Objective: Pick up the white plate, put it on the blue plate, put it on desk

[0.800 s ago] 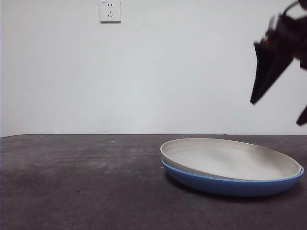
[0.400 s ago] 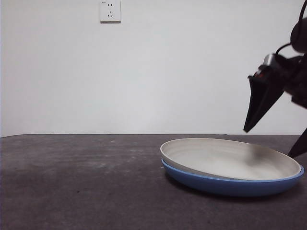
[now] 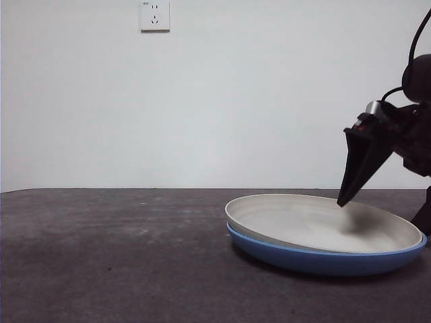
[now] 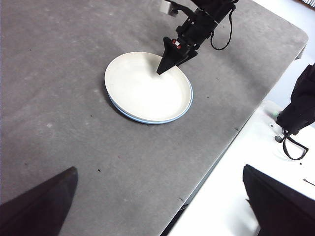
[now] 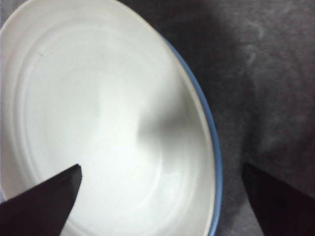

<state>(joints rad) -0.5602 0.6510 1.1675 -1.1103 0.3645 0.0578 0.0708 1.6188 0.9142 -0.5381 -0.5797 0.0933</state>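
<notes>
The white plate (image 3: 316, 225) lies nested, slightly tilted, in the blue plate (image 3: 323, 261) on the desk (image 3: 101, 256), at the right. My right gripper (image 3: 382, 215) is open and low over the stack's right side, one jaw tip just above the white plate's inside and the other outside the rim. The right wrist view shows the open gripper (image 5: 161, 167) astride the white plate (image 5: 98, 123) and the blue rim (image 5: 214, 147). My left gripper (image 4: 159, 169) is open and empty, high above the desk (image 4: 49, 73) and far from the plates (image 4: 142, 91).
A wall socket (image 3: 154, 15) is on the white wall behind. The desk's edge runs next to a white surface (image 4: 236, 196) with a black object (image 4: 300, 108) on it. Bare desk lies to the left of the plates.
The right gripper has come down and moved left, from high at the right edge to the stack's right rim. The plates have not moved.
</notes>
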